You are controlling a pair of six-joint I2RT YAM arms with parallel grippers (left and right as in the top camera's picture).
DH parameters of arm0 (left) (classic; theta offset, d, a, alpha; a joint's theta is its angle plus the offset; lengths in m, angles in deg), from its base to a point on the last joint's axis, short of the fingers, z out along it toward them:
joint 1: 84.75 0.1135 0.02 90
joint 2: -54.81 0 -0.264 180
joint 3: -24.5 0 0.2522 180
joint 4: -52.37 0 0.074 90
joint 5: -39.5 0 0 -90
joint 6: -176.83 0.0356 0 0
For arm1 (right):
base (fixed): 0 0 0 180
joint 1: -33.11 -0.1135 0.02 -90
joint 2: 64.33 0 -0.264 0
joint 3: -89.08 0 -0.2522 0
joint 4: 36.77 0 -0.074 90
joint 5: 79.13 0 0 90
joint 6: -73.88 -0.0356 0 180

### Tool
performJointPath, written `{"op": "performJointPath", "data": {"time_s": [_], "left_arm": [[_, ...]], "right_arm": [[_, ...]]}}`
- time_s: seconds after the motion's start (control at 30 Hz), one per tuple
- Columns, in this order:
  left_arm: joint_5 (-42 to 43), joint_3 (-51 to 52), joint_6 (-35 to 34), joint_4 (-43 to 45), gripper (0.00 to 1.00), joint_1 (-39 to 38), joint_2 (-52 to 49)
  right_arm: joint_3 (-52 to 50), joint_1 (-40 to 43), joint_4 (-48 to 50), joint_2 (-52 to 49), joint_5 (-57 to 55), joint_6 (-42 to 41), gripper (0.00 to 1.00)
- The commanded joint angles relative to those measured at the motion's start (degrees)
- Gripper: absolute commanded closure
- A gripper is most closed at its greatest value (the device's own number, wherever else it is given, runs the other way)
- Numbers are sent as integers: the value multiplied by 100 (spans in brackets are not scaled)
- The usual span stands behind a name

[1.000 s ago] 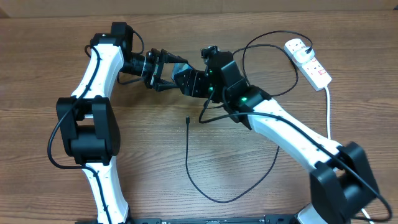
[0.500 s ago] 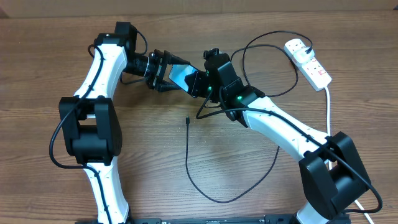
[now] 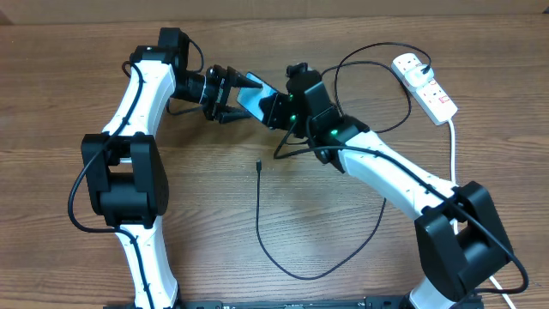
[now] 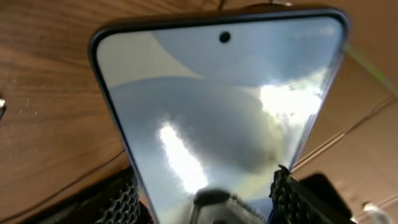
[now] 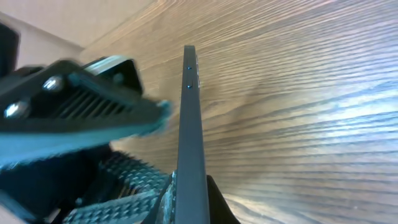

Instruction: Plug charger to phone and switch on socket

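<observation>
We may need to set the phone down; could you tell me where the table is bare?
Bare wood: left of the left arm, and between it and the charger. Crowded: mid-back, where left gripper and right gripper hold the phone; by the socket.

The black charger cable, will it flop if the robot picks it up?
Probably floppy: the charger cable lies in loose loops across the table. It looks thin, so likely light. Its connector tip would probably dangle and swing.
</observation>
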State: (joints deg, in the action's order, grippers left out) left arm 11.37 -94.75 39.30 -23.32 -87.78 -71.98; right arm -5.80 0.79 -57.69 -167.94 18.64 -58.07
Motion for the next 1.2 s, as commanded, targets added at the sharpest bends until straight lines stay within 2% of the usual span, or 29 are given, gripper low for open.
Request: {"op": "performJointPath", "data": {"time_s": [0.0,0.17,0.27,0.37,0.5,0.6,0.7,0.87,1.0,1.17], "left_arm": [[37,-122,431,7,41,-74,55],[33,-122,461,72,26,-74,55],[24,-122,745,127,15,-74,55],[83,-122,1482,365,9,-66,55],[481,-122,2326,831,8,-66,55],[922,-122,2485,1294,6,-66,55],[1150,-122,2455,1810,5,-74,55],[1104,-122,1840,2474,6,-74,55],[1102,-122,1257,2986,10,-76,55],[1106,-122,435,3261,12,-76,55]], "right_arm": [[142,114,59,9,70,-4,96],[142,155,66,9,37,-7,96],[149,286,68,9,42,-66,96],[149,595,72,37,293,-455,96],[149,986,256,74,1047,-933,96],[149,1110,584,74,1574,-1633,96],[149,1117,903,74,1755,-2579,96],[149,1064,1058,74,1801,-4509,96],[149,968,1088,74,1799,-5066,96],[149,813,1419,74,1611,-5110,96]]}}
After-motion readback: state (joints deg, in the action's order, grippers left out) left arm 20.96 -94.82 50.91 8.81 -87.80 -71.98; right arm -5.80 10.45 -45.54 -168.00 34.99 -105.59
